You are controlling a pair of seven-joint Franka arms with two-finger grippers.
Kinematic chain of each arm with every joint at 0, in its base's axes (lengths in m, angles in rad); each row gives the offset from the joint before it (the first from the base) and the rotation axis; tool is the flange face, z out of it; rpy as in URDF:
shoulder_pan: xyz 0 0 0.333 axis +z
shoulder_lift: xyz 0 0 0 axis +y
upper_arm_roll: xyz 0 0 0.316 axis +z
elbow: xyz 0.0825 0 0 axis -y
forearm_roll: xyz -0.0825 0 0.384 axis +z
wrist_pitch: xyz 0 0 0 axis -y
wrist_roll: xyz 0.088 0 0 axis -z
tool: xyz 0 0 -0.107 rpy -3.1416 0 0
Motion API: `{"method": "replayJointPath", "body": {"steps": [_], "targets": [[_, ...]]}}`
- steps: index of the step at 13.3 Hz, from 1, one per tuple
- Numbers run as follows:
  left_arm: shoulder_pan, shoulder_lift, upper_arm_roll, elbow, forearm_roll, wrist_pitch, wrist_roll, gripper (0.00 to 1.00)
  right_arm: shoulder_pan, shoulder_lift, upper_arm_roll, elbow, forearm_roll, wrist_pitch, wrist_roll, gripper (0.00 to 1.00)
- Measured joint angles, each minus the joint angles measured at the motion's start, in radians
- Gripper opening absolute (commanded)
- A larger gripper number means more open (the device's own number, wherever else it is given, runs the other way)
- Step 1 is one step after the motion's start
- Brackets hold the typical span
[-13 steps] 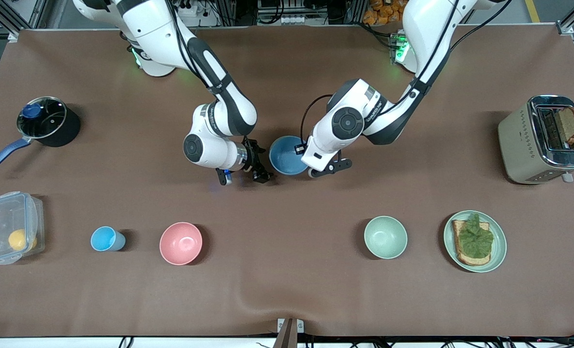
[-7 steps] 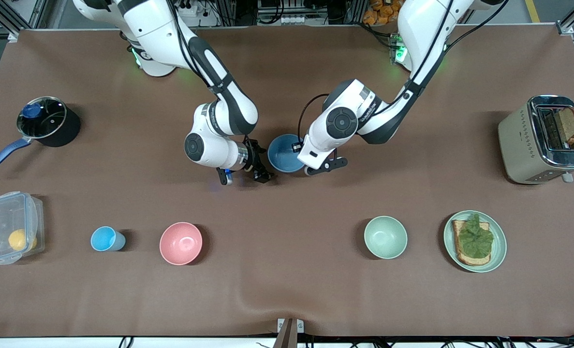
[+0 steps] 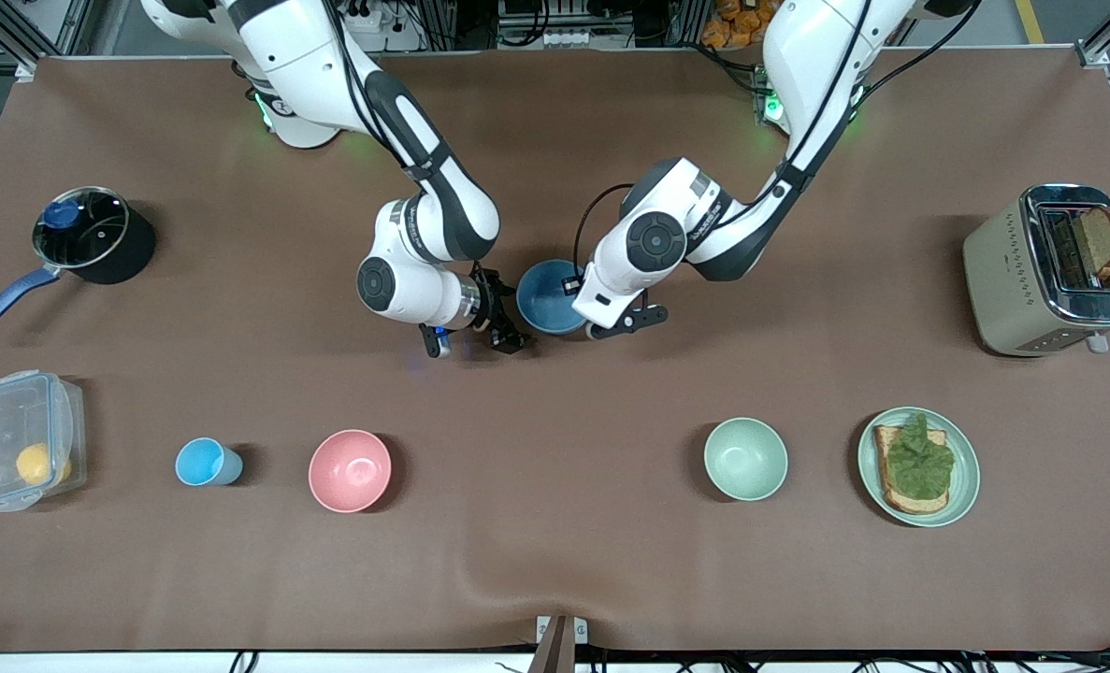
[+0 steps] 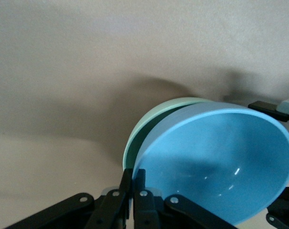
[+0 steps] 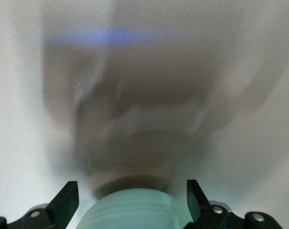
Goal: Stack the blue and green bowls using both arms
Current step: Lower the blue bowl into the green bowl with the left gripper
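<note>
Blue bowl hangs tilted in my left tool, whose fingers are clamped together on its rim, low over mid-table. I see the green bowl directly beneath it, rim peeking out, so I judge the nesting nearly done. My right tool stands with fingers apart, straddling the green bowl without gripping, probably to steady it while I seat the blue one.
</note>
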Motion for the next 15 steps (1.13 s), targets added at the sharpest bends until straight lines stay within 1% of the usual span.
{"method": "replayJointPath", "body": {"steps": [10, 11, 12, 13, 14, 15], "targets": [[-0.009, 0.014, 0.001, -0.014, 0.0, 0.009, 0.0, 0.0, 0.008, 0.0, 0.0, 0.0, 0.0, 0.0, 0.0, 1.0], [-0.009, 0.018, 0.001, -0.014, 0.0, 0.009, 0.0, 0.02, 0.009, 0.0, 0.0, 0.0, 0.0, 0.0, 0.0, 1.0], [-0.009, 0.021, 0.001, -0.015, 0.0, 0.011, 0.0, 0.17, 0.01, 0.0, 0.0, 0.0, 0.0, 0.0, 0.0, 1.0], [-0.009, 0.024, 0.001, -0.014, 0.0, 0.013, 0.0, 0.28, 0.01, 0.0, 0.0, 0.0, 0.0, 0.0, 0.0, 1.0], [-0.009, 0.025, 0.001, -0.014, 0.0, 0.015, 0.0, 0.46, 0.01, 0.0, 0.0, 0.0, 0.0, 0.0, 0.0, 1.0], [-0.009, 0.025, 0.001, -0.014, 0.0, 0.016, 0.0, 0.68, 0.01, 0.0, 0.0, 0.0, 0.0, 0.0, 0.0, 1.0]]}}
